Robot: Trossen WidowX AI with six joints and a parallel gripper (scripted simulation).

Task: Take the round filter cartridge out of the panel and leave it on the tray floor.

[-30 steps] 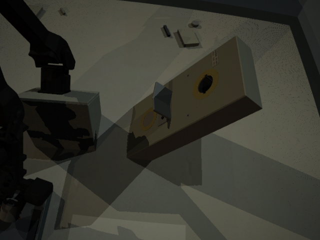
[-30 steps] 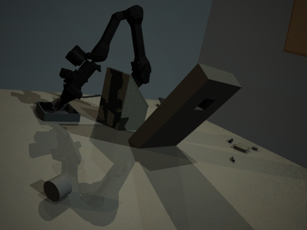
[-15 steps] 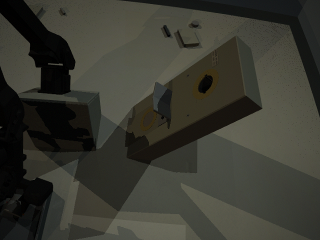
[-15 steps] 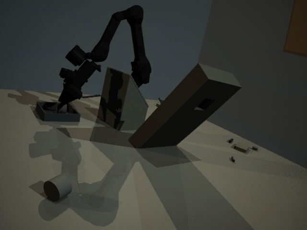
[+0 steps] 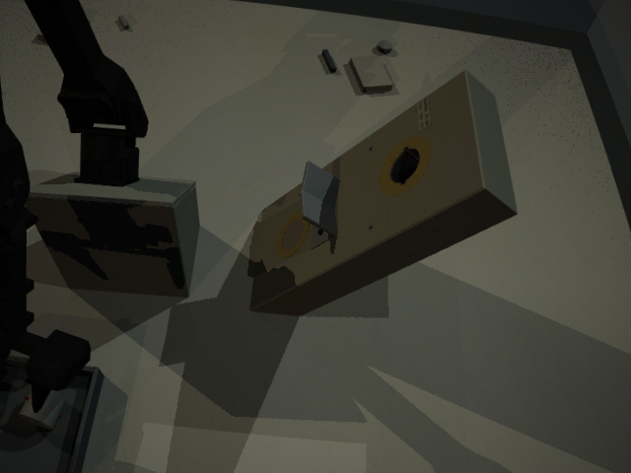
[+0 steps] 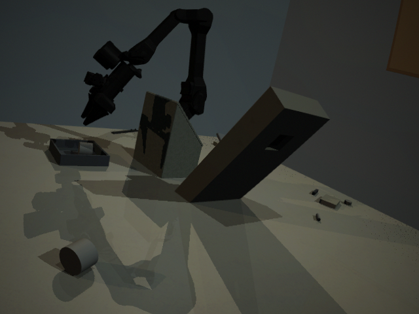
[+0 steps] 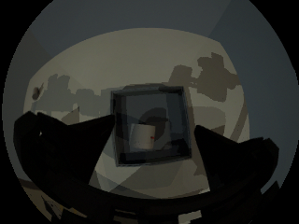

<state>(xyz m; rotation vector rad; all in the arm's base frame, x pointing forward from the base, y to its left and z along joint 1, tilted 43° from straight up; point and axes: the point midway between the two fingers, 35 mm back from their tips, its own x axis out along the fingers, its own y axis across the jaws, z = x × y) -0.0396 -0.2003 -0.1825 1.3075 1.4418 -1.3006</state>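
Note:
The filter cartridge (image 5: 44, 416) (image 6: 85, 148) (image 7: 142, 136), a pale cylinder with small red marks, lies in the tray (image 5: 105, 407) (image 6: 84, 160) (image 7: 187, 122), seemingly on its side. Whether it is quite still cannot be told. My gripper (image 6: 84, 120) (image 7: 156, 124) is open and empty, above the tray and clear of the cartridge; in the top view one dark finger overlaps the cartridge in view. The slanted service panel (image 5: 351, 203) (image 6: 226, 165) has an empty dark round socket (image 5: 406, 165) inside a yellow ring. The cartridge's slotted face is not clear.
A wedge-shaped block (image 5: 192, 238) (image 6: 182, 152) stands between the tray and the panel. A tilted grey flap (image 5: 318, 198) stands out from the panel. Another pale cylinder (image 6: 84, 255) lies on the table. Small parts and a flat box (image 5: 371, 73) (image 6: 329, 201) lie beyond the panel.

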